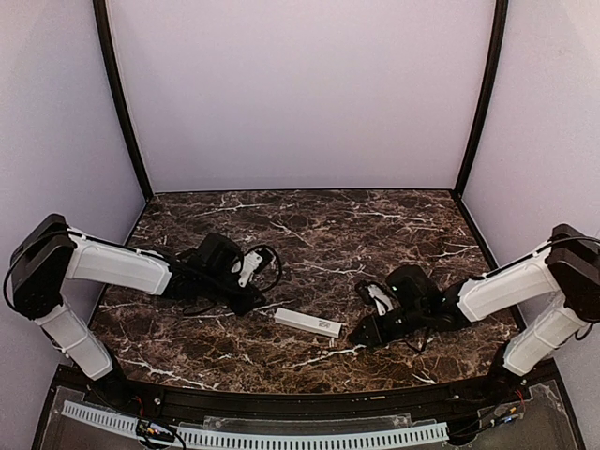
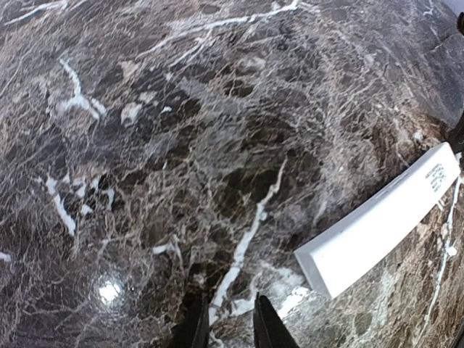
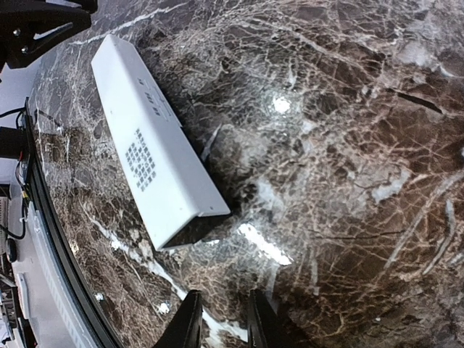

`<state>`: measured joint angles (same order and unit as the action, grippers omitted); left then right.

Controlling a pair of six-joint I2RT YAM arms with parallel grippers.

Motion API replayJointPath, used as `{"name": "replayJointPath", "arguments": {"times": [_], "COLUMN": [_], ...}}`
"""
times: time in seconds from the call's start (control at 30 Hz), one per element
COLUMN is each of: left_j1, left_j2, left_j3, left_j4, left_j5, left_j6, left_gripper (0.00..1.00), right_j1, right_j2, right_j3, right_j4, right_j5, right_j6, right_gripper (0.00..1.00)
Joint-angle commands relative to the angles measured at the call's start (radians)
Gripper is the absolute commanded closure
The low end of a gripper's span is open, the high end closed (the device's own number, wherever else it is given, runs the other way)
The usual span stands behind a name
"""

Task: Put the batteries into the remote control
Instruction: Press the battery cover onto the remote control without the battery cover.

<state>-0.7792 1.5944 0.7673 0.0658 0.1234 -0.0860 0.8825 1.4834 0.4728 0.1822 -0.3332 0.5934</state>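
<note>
The remote control (image 1: 307, 322) is a slim white bar lying label-side up on the marble table, between my two grippers. It also shows in the left wrist view (image 2: 384, 221) and in the right wrist view (image 3: 148, 138), where its near end is dark. My left gripper (image 1: 253, 305) (image 2: 228, 322) sits low over the table just left of the remote's left end, its jaws slightly apart with nothing between them. My right gripper (image 1: 359, 335) (image 3: 221, 319) sits low just right of the remote's right end, its jaws slightly apart and empty. The batteries are out of view.
The dark marble table (image 1: 328, 234) has lilac walls on three sides and a black rail along its near edge (image 1: 281, 398). The left arm's black gripper body shows at the top left of the right wrist view (image 3: 36, 22).
</note>
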Motion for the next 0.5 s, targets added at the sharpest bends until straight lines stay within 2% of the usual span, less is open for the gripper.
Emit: {"name": "replayJointPath", "arguments": {"times": [0.0,0.13,0.47], "left_j1": [-0.026,-0.064,-0.128], "left_j2": [0.014,0.058,0.147], "left_j3": [0.038,0.082,0.164], "left_j4": [-0.115,-0.174,-0.234], "left_j5": [-0.105,-0.176,-0.22], "left_j6": [-0.01,0.011,0.027], "left_gripper": [0.8,0.83,0.86], "right_j1": [-0.005,-0.005,-0.006], "right_j2": [0.05,0.076,0.113], "right_j3": [0.02,0.027,0.037], "right_j4": [-0.009,-0.01,-0.003], "right_j5": [0.011,0.013,0.013], "right_j6": [0.021,0.018,0.009], "right_gripper": [0.79,0.8,0.83]}}
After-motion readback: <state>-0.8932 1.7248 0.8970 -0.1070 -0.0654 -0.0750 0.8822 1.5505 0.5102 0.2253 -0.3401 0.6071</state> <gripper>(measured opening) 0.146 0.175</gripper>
